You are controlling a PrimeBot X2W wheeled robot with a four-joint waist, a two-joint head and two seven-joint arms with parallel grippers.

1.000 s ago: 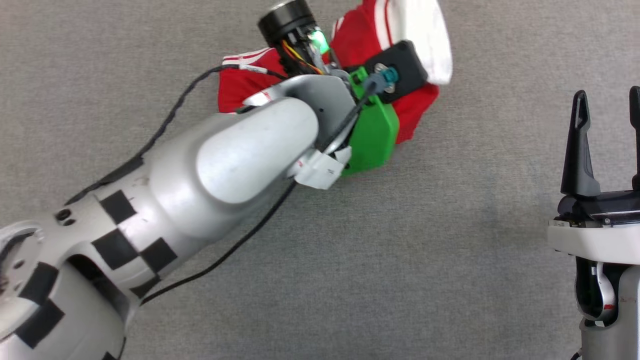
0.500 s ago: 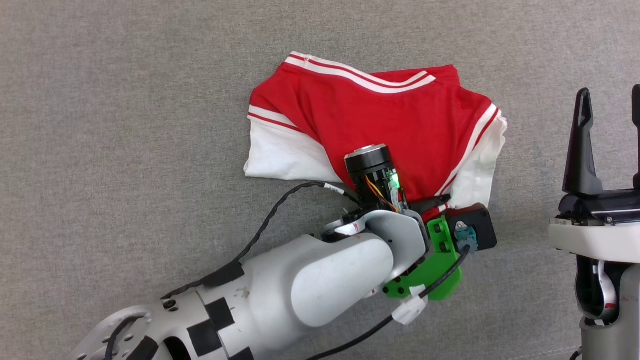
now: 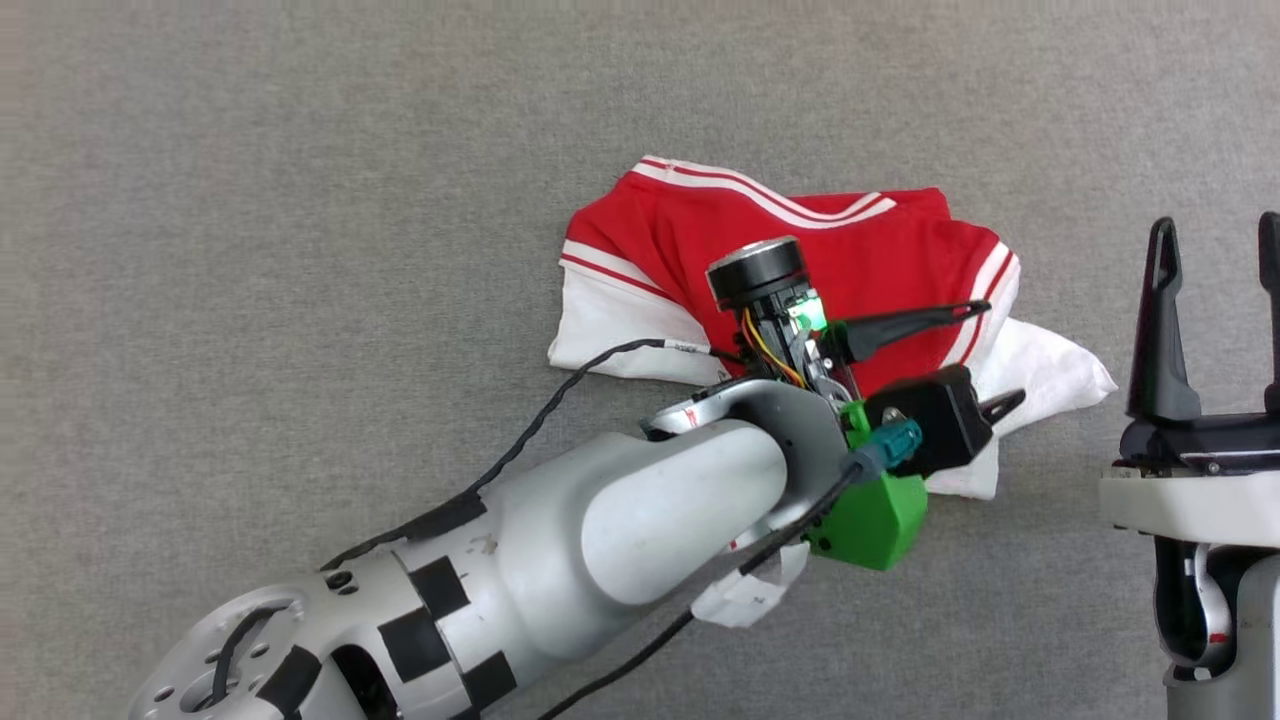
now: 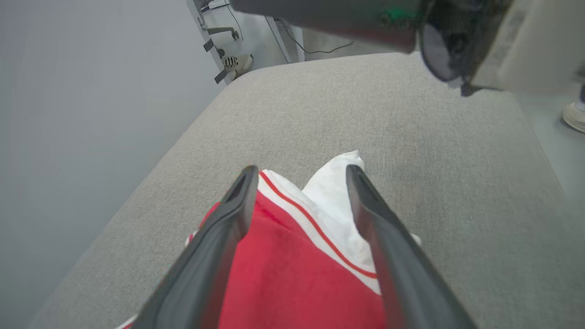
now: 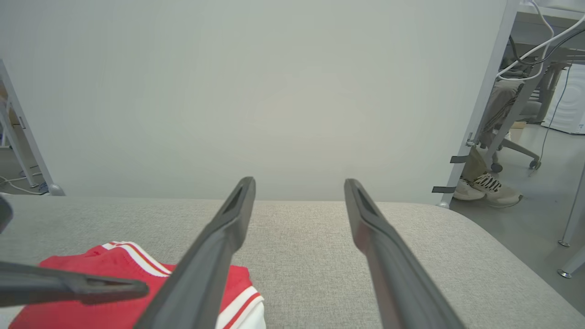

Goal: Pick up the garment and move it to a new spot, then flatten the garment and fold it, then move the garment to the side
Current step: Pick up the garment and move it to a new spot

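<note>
Garment (image 3: 690, 240) farther right (grey fabric surface (image 3: 300, 250))

1. Head view: bright, even, diffuse light on the grey desk (image 3: 250, 200); shadows are soft and faint.
2. A soft sheen lies on the pale forearm (image 3: 640, 530), with no hard glare; the white sleeves of the garment (image 3: 880, 250) are close to overexposed.
3. Left wrist view: the dark shape (image 4: 365, 18) along the top edge is blurred and out of focus.
4. Right wrist view: wide-angle distortion tilts the pale post (image 5: 484, 100) near the right edge; the fingers of the right gripper (image 5: 298, 183) soften toward the bottom.

Overhead head, low wrists, shared garment (image 3: 700, 230)
</note>
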